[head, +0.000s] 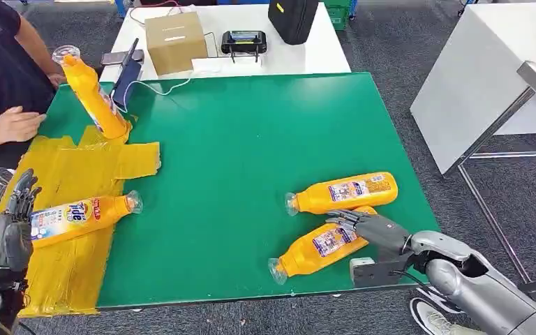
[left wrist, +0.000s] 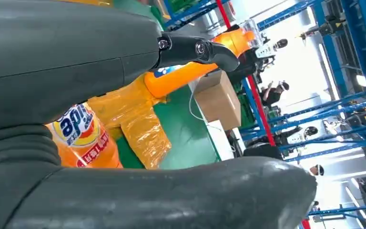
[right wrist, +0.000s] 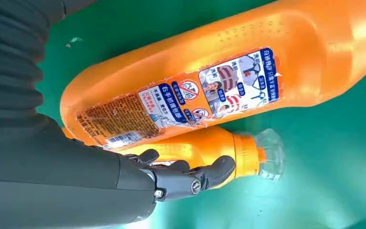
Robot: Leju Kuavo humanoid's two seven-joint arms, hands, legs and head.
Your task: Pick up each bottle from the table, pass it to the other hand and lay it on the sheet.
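Two orange bottles lie side by side on the green table point(head: 237, 139) at the right: a far one point(head: 345, 192) and a near one point(head: 314, 250). My right hand point(head: 366, 227) reaches over the near bottle's base end, fingers point(right wrist: 190, 176) curved loosely where the two bottles point(right wrist: 219, 86) meet, gripping neither. A third bottle point(head: 77, 216) lies on the yellow sheet point(head: 77, 167) at the left. My left hand point(head: 12, 230) stands open beside its base, fingers point(left wrist: 195, 48) stretched out, the label point(left wrist: 81, 129) close by. A fourth bottle point(head: 94, 94) stands upright at the sheet's far end.
A person sits at the far left, one hand point(head: 19, 124) resting on the table corner. Behind the green table a white table carries a cardboard box point(head: 174, 42), a controller point(head: 243, 42) and a black case point(head: 292, 17). Another white table point(head: 488, 77) stands to the right.
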